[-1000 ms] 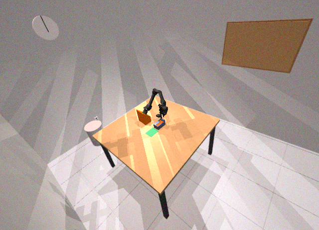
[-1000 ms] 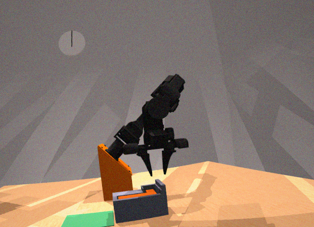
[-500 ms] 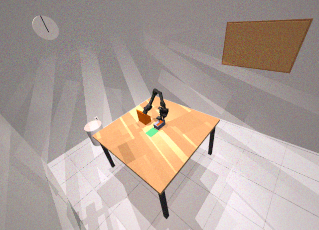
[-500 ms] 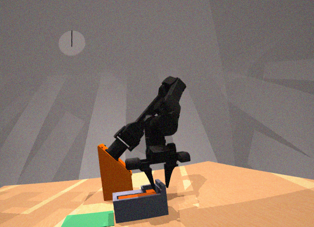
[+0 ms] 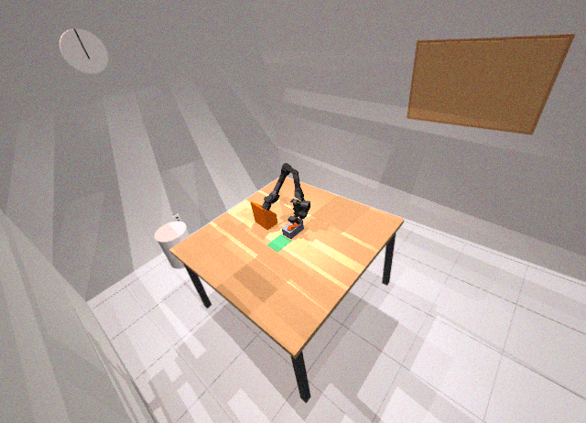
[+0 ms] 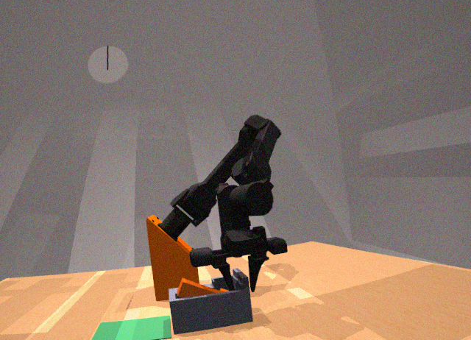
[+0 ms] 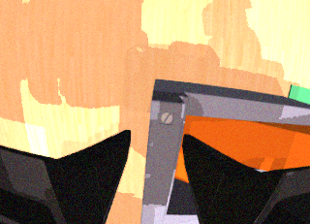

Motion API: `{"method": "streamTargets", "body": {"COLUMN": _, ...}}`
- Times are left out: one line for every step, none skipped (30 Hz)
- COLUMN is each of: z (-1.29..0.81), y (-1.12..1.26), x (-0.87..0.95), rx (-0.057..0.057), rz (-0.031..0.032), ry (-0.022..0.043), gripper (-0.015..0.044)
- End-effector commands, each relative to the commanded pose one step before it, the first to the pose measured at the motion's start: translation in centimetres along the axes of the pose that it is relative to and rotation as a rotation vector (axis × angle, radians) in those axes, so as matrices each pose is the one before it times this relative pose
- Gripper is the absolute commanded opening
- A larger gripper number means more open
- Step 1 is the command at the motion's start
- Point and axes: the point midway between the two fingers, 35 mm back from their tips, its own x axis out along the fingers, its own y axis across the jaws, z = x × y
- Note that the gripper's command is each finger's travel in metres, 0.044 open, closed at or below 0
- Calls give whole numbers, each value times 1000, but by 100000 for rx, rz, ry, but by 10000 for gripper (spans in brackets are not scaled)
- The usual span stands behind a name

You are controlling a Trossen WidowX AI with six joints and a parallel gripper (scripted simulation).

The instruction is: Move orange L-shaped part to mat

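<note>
The grey tray (image 5: pixel 287 233) (image 6: pixel 210 315) (image 7: pixel 157 161) stands on the wooden table (image 5: pixel 284 286) (image 6: pixel 361 291) (image 7: pixel 73 49), and the orange L-shaped part (image 5: pixel 293 226) (image 6: pixel 190 288) (image 7: pixel 242 142) is in its pocket, tilted: the end toward the mat side pokes up above the tray's rim, while the opposite end sits low inside the tray. The green mat (image 5: pixel 279 243) (image 6: pixel 137 329) (image 7: pixel 300 94) lies flat just beside the tray, on the side of the raised end. The gripper (image 5: pixel 301 219) (image 6: pixel 242 290) (image 7: pixel 157 138) points down over the tray's far end from the mat, its fingers parted to a middling width and pinching nothing. One finger reaches down inside the tray at the part's low end, the other hangs just outside the tray, so the end wall shows between them in the wrist view; whether the inner tip touches the part is hidden. A small slotted screw head (image 7: pixel 166 118) shows on top of that end wall. Behind the tray in the exterior view, an orange wedge-shaped stand (image 5: pixel 262 216) (image 6: pixel 171 268) carries the black arm (image 5: pixel 286 168) (image 6: pixel 224 165), which rises well above the tray and bends back down to it
</note>
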Motion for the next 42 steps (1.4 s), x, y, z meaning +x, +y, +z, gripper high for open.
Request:
{"method": "streamTargets", "body": {"z": -408, "y": -412, "x": 851, "rx": 1809, "rz": -733, "ry": 1147, "gripper": 180}}
{"method": "streamTargets", "body": {"z": -13, "y": 8, "x": 156, "rx": 6, "rz": 32, "ry": -3, "gripper": 180}}
{"method": "streamTargets", "body": {"z": -11, "y": 7, "x": 123, "rx": 5, "rz": 27, "ry": -2, "gripper": 180}}
{"method": "streamTargets", "body": {"z": -7, "y": 4, "x": 74, "rx": 3, "rz": 17, "ry": -1, "gripper": 180}}
{"method": "streamTargets", "body": {"z": -2, "y": 2, "x": 25, "rx": 1, "rz": 6, "ry": 0, "gripper": 180}}
{"method": "streamTargets", "body": {"z": 0, "y": 0, "x": 0, "rx": 0, "rz": 0, "ry": 0, "gripper": 180}}
{"method": "streamTargets", "body": {"z": 0, "y": 0, "x": 0, "rx": 0, "rz": 0, "ry": 0, "gripper": 180}}
{"method": "streamTargets", "body": {"z": 0, "y": 0, "x": 0, "rx": 0, "rz": 0, "ry": 0, "gripper": 180}}
{"method": "streamTargets", "body": {"z": 0, "y": 0, "x": 0, "rx": 0, "rz": 0, "ry": 0, "gripper": 180}}
{"method": "streamTargets", "body": {"z": 0, "y": 0, "x": 0, "rx": 0, "rz": 0, "ry": 0, "gripper": 180}}
{"method": "streamTargets", "body": {"z": 0, "y": 0, "x": 0, "rx": 0, "rz": 0, "ry": 0, "gripper": 180}}
{"method": "streamTargets", "body": {"z": 0, "y": 0, "x": 0, "rx": 0, "rz": 0, "ry": 0, "gripper": 180}}
{"method": "streamTargets", "body": {"z": 0, "y": 0, "x": 0, "rx": 0, "rz": 0, "ry": 0, "gripper": 180}}
{"method": "streamTargets", "body": {"z": 0, "y": 0, "x": 0, "rx": 0, "rz": 0, "ry": 0, "gripper": 180}}
{"method": "streamTargets", "body": {"z": 0, "y": 0, "x": 0, "rx": 0, "rz": 0, "ry": 0, "gripper": 180}}
{"method": "streamTargets", "body": {"z": 0, "y": 0, "x": 0, "rx": 0, "rz": 0, "ry": 0, "gripper": 180}}
{"method": "streamTargets", "body": {"z": 0, "y": 0, "x": 0, "rx": 0, "rz": 0, "ry": 0, "gripper": 180}}
{"method": "streamTargets", "body": {"z": 0, "y": 0, "x": 0, "rx": 0, "rz": 0, "ry": 0, "gripper": 180}}
{"method": "streamTargets", "body": {"z": 225, "y": 326, "x": -150, "rx": -1351, "rz": 897, "ry": -571, "gripper": 180}}
{"method": "streamTargets", "body": {"z": 0, "y": 0, "x": 0, "rx": 0, "rz": 0, "ry": 0, "gripper": 180}}
{"method": "streamTargets", "body": {"z": 0, "y": 0, "x": 0, "rx": 0, "rz": 0, "ry": 0, "gripper": 180}}
{"method": "streamTargets", "body": {"z": 0, "y": 0, "x": 0, "rx": 0, "rz": 0, "ry": 0, "gripper": 180}}
{"method": "streamTargets", "body": {"z": 0, "y": 0, "x": 0, "rx": 0, "rz": 0, "ry": 0, "gripper": 180}}
{"method": "streamTargets", "body": {"z": 0, "y": 0, "x": 0, "rx": 0, "rz": 0, "ry": 0, "gripper": 180}}
{"method": "streamTargets", "body": {"z": -5, "y": 36, "x": -48, "rx": 54, "rz": -37, "ry": 22, "gripper": 180}}
{"method": "streamTargets", "body": {"z": -12, "y": 78, "x": -103, "rx": 115, "rz": -79, "ry": 47, "gripper": 180}}
{"method": "streamTargets", "body": {"z": -17, "y": 100, "x": -133, "rx": 149, "rz": -102, "ry": 61, "gripper": 180}}
{"method": "streamTargets", "body": {"z": -25, "y": 131, "x": -175, "rx": 195, "rz": -133, "ry": 80, "gripper": 180}}
{"method": "streamTargets", "body": {"z": -38, "y": 171, "x": -231, "rx": 255, "rz": -173, "ry": 105, "gripper": 180}}
{"method": "streamTargets", "body": {"z": -38, "y": 150, "x": -204, "rx": 223, "rz": -151, "ry": 93, "gripper": 180}}
{"method": "streamTargets", "body": {"z": -33, "y": 119, "x": -163, "rx": 177, "rz": -120, "ry": 74, "gripper": 180}}
{"method": "streamTargets", "body": {"z": -23, "y": 78, "x": -107, "rx": 116, "rz": -78, "ry": 49, "gripper": 180}}
{"method": "streamTargets", "body": {"z": -9, "y": 27, "x": -38, "rx": 41, "rz": -28, "ry": 17, "gripper": 180}}
{"method": "streamTargets", "body": {"z": 0, "y": 0, "x": 0, "rx": 0, "rz": 0, "ry": 0, "gripper": 180}}
{"method": "streamTargets", "body": {"z": 0, "y": 0, "x": 0, "rx": 0, "rz": 0, "ry": 0, "gripper": 180}}
{"method": "streamTargets", "body": {"z": 0, "y": 0, "x": 0, "rx": 0, "rz": 0, "ry": 0, "gripper": 180}}
{"method": "streamTargets", "body": {"z": 0, "y": 0, "x": 0, "rx": 0, "rz": 0, "ry": 0, "gripper": 180}}
{"method": "streamTargets", "body": {"z": 0, "y": 0, "x": 0, "rx": 0, "rz": 0, "ry": 0, "gripper": 180}}
{"method": "streamTargets", "body": {"z": 0, "y": 0, "x": 0, "rx": 0, "rz": 0, "ry": 0, "gripper": 180}}
{"method": "streamTargets", "body": {"z": 0, "y": 0, "x": 0, "rx": 0, "rz": 0, "ry": 0, "gripper": 180}}
{"method": "streamTargets", "body": {"z": 44, "y": -56, "x": -176, "rx": -14, "rz": -137, "ry": -3, "gripper": 180}}
{"method": "streamTargets", "body": {"z": 83, "y": -112, "x": -362, "rx": -26, "rz": -263, "ry": -1, "gripper": 180}}
